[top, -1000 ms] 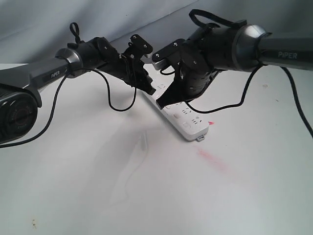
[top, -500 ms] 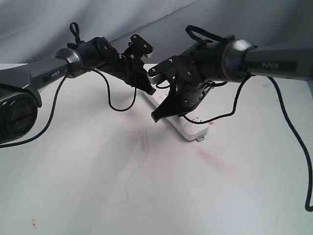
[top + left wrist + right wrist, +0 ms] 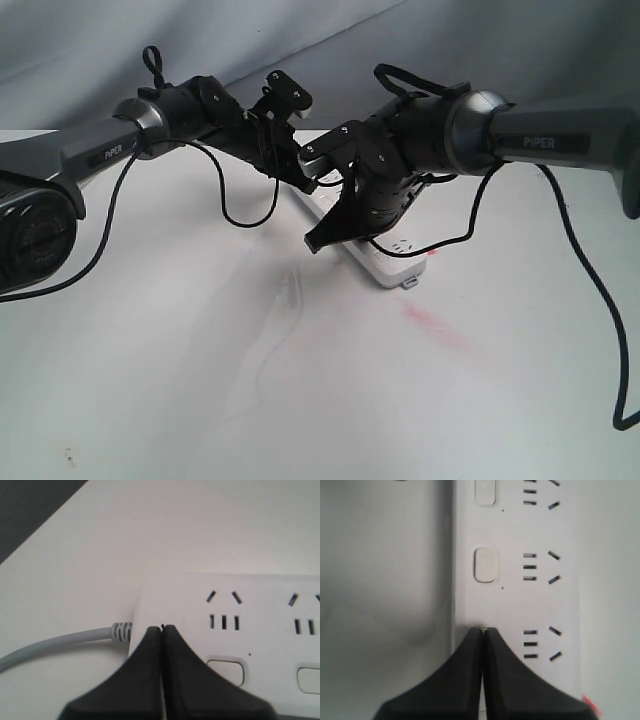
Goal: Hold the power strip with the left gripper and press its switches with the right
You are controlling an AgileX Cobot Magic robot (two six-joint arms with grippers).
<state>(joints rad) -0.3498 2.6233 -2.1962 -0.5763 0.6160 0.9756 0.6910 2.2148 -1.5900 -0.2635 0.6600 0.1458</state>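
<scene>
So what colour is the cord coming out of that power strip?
The cord is pale grey; the left wrist view shows it best.

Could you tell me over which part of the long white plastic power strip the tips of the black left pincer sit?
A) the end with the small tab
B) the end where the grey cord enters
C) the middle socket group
B: in the left wrist view, the closed tips of the black left pincer lie over the edge of the long white plastic power strip, right beside where the grey cord enters it.
</scene>
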